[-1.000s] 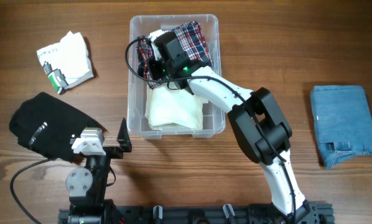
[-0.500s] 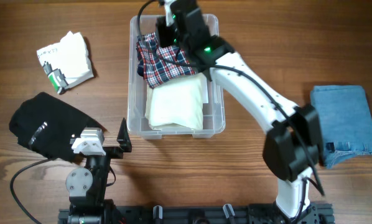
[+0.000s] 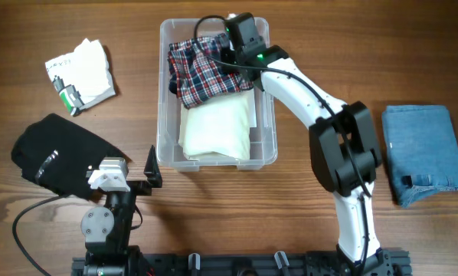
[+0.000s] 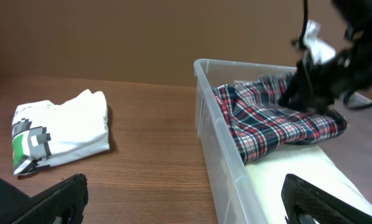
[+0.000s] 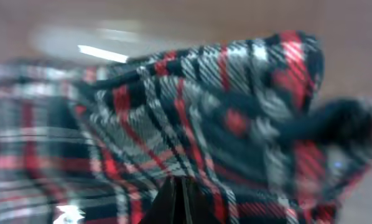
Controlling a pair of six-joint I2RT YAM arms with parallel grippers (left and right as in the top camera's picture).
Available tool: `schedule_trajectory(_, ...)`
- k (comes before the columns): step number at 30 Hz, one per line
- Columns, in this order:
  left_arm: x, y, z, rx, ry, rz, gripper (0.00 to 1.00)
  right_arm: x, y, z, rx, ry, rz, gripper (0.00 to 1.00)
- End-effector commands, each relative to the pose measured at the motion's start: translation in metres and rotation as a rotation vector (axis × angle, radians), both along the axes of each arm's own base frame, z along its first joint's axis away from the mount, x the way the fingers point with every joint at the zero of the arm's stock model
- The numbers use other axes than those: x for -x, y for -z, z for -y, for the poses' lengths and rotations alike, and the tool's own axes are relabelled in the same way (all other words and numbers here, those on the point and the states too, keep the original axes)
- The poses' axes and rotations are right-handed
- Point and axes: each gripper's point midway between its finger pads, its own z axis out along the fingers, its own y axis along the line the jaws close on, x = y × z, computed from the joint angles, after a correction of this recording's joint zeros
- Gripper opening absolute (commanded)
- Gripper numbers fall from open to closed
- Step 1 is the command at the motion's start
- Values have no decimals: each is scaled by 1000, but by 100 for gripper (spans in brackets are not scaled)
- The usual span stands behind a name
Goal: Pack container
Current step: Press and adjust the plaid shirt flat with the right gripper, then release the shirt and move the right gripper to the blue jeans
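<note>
The right end effector [image 3: 226, 58] is seen at the far end of the container [image 3: 165, 115], its fingers drawn fully together with a fold of the plaid cloth [image 3: 202, 73] caught at their tips; in the right wrist view the red, white and dark checks fill the frame just beyond the closed tips. The plaid cloth is bunched beneath and beside this end effector, and part of it is draped over a folded cream cloth [image 3: 217, 130] that is laid flat in the nearer half of the container. The container is placed on the wooden table [image 3: 328, 46], just ahead of and slightly to the right of the left end effector [image 3: 153, 170], which is held spread wide above the table with nothing between its fingers. A black garment [image 3: 57, 157] is heaped close to the left of that end effector, and a folded white printed shirt [image 3: 82, 74] is set farther ahead on the same side. Folded blue denim [image 3: 424, 153] is laid well apart from both end effectors, far out to the right.
</note>
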Motion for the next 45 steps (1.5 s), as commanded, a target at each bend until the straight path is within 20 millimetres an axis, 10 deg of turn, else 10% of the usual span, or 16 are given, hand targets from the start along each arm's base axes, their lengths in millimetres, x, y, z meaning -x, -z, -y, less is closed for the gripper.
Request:
schedule_trajectory(1,0,4,0,-15,3,-10,100,-1,-3,2,-41,23,-15,4)
schedule_trajectory(11,0,4,0,-15,3,-10,100,19,-160,-1,-192,-25,191,5)
schedule_trajectory(19,0,4,0,-15,3,-10,100,97,-264,124,-91,242,218,5)
schedule_trajectory(27,0,4,0,-15,3,-10,100,181,-238,281,-34,646,-87,16)
schedule_trajectory(31,0,4,0,-15,3,-10,100,208,-214,333,-28,809,-210,51)
schedule_trajectory(34,0,4,0,-15,3,-10,100,223,-196,362,-73,947,-272,72)
schedule_trajectory(45,0,4,0,-15,3,-10,100,288,-120,440,-271,1268,-473,94)
